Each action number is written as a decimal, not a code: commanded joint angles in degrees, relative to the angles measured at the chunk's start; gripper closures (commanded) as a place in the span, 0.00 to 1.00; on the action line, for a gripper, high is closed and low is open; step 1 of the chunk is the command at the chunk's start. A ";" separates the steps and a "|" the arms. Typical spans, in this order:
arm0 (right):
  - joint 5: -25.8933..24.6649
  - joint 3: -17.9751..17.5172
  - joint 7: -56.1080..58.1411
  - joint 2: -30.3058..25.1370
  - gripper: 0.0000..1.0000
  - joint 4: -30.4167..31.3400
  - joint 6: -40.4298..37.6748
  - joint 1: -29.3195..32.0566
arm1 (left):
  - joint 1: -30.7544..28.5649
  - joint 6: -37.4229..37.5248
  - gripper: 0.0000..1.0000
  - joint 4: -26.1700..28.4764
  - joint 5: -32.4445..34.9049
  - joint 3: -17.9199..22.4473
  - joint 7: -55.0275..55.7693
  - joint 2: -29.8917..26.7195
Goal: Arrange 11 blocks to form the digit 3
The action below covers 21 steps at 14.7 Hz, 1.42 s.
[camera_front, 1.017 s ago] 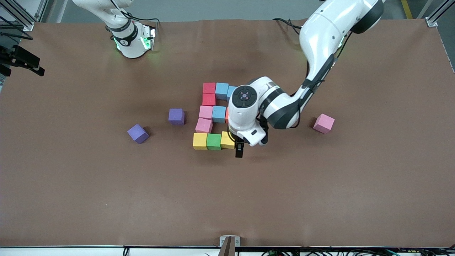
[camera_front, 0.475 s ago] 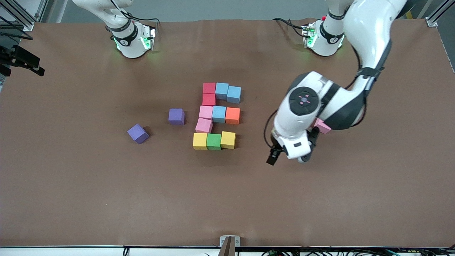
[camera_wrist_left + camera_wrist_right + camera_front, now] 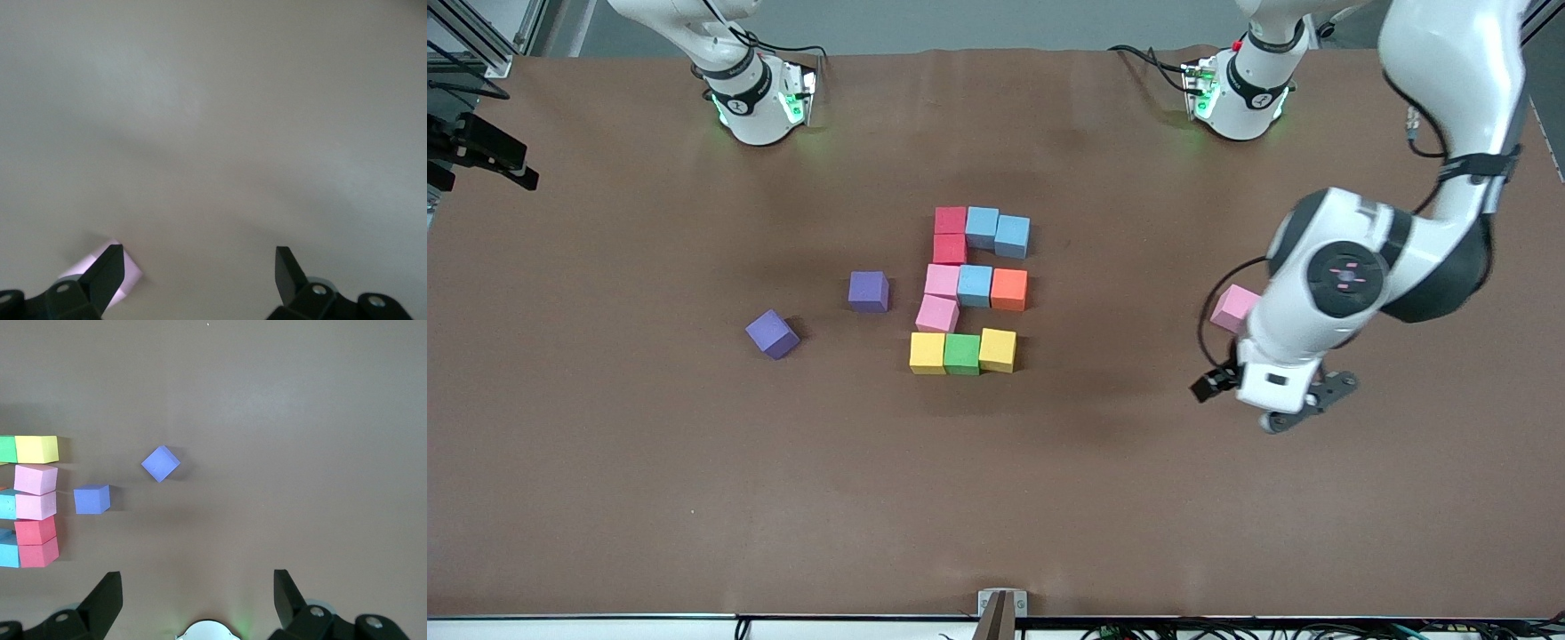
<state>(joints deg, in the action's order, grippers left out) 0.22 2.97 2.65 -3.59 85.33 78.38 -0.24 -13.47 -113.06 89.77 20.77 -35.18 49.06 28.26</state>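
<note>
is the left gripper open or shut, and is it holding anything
Open and empty. In the left wrist view the left gripper has its fingers spread wide with only bare table between them, above the table near the lilac-pink cube.

The blocks [image 3: 969,289] sit packed together mid-table as a figure of touching cubes, leaving only narrow notches between its three bars, open toward the left arm's end. Toward the right arm's end, two purple cubes [image 3: 869,291] [image 3: 772,333] stand apart from each other and from the figure, with a passable gap between them. The left gripper [image 3: 1267,404], fingers spread wide, hangs over bare table just beside a lone pink cube [image 3: 1234,308]. The wide strip of table [image 3: 783,516] nearest the front camera lies open.
</note>
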 commanded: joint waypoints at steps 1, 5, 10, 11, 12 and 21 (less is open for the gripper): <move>-0.40 0.02 0.69 -1.51 0.00 1.51 0.72 -0.02 | -8.57 0.11 0.00 2.70 -1.09 -3.92 -15.43 -2.68; 0.48 -0.07 0.43 -1.51 0.00 1.51 0.72 -0.02 | -14.91 1.17 0.00 2.43 -1.17 -4.02 -28.30 -5.14; 1.80 0.02 -0.19 -1.51 0.00 1.60 0.54 0.07 | -21.32 2.22 0.00 2.35 -3.88 -4.19 -36.29 -9.09; 1.80 0.02 -0.19 -1.59 0.00 1.60 0.46 -0.02 | -23.51 4.06 0.00 2.34 -7.03 -4.19 -40.40 -11.19; 1.80 0.02 -0.19 -1.59 0.00 1.60 0.54 -0.02 | -25.97 5.73 0.00 2.34 -10.02 -4.19 -45.23 -13.03; 1.80 -0.07 0.34 -1.51 0.00 1.60 0.37 -0.19 | -18.32 15.85 0.00 1.73 -19.45 5.68 -51.25 -25.08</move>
<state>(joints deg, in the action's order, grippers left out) 1.23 2.84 2.74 -3.59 85.34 78.45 -0.25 -38.73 -97.95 90.31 2.76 -36.74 -1.93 6.04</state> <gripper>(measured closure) 0.000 0.000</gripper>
